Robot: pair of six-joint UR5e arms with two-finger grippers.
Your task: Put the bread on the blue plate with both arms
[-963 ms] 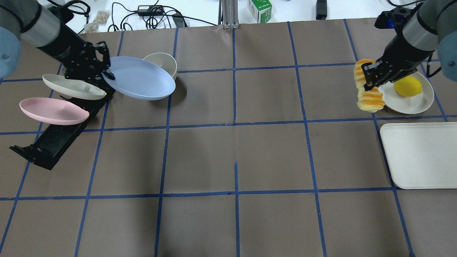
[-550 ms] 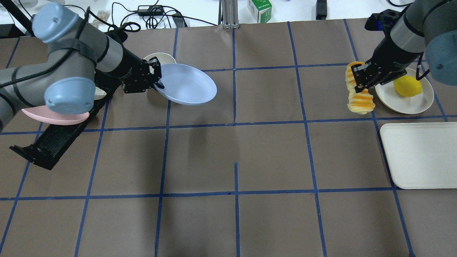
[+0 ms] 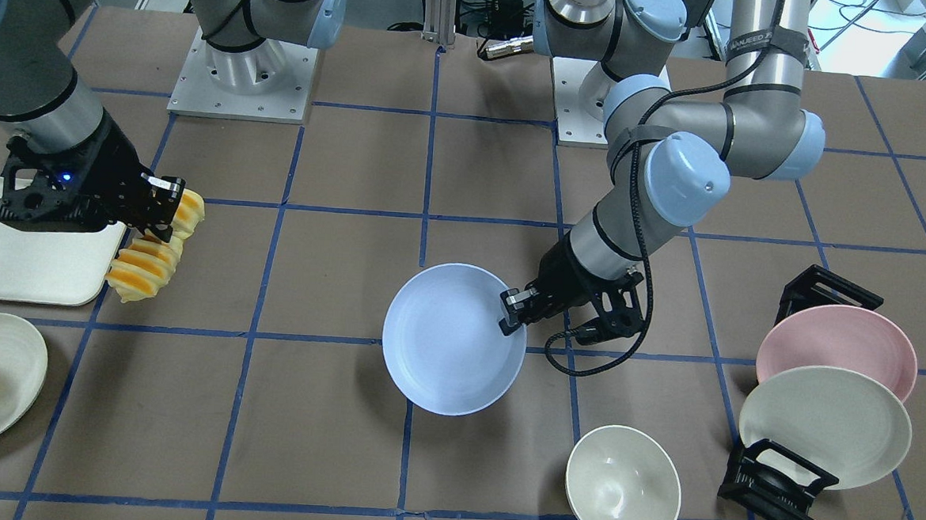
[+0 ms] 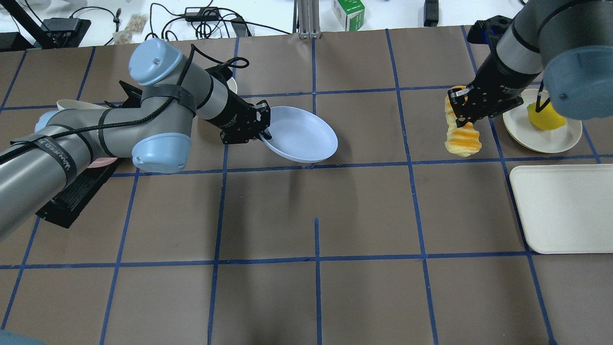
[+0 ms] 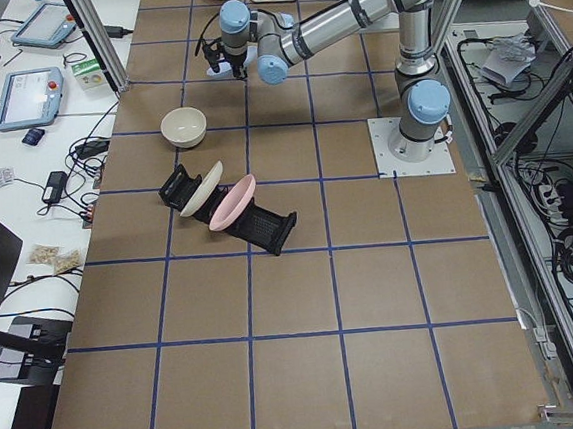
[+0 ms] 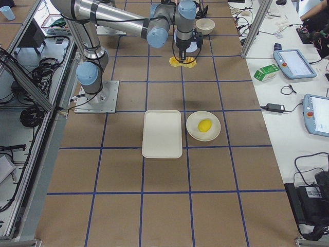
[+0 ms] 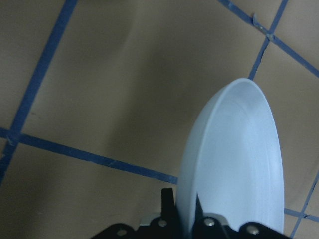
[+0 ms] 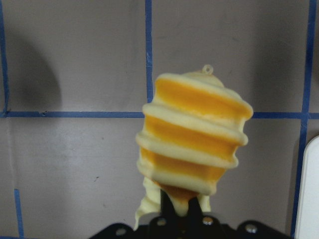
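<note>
My left gripper point(image 4: 265, 130) is shut on the rim of the blue plate point(image 4: 301, 134) and holds it above the table near the centre line; the plate also shows in the front view point(image 3: 452, 339) and the left wrist view point(image 7: 234, 164). My right gripper point(image 4: 460, 115) is shut on the bread point(image 4: 460, 136), a ridged orange and pale yellow loaf that hangs above the table at the right. The bread also shows in the front view point(image 3: 150, 255) and the right wrist view point(image 8: 192, 144). Plate and bread are well apart.
A cream plate point(image 4: 550, 132) with a yellow lemon point(image 4: 543, 117) and a white tray point(image 4: 565, 208) lie at the right. A cream bowl point(image 3: 621, 486) and a black rack point(image 3: 784, 483) with a pink plate point(image 3: 839, 343) and a cream plate point(image 3: 823, 425) stand at the left.
My left arm has carried the blue plate from the rack rightward toward the table's centre. My right arm has moved the bread leftward, away from the lemon's plate.
</note>
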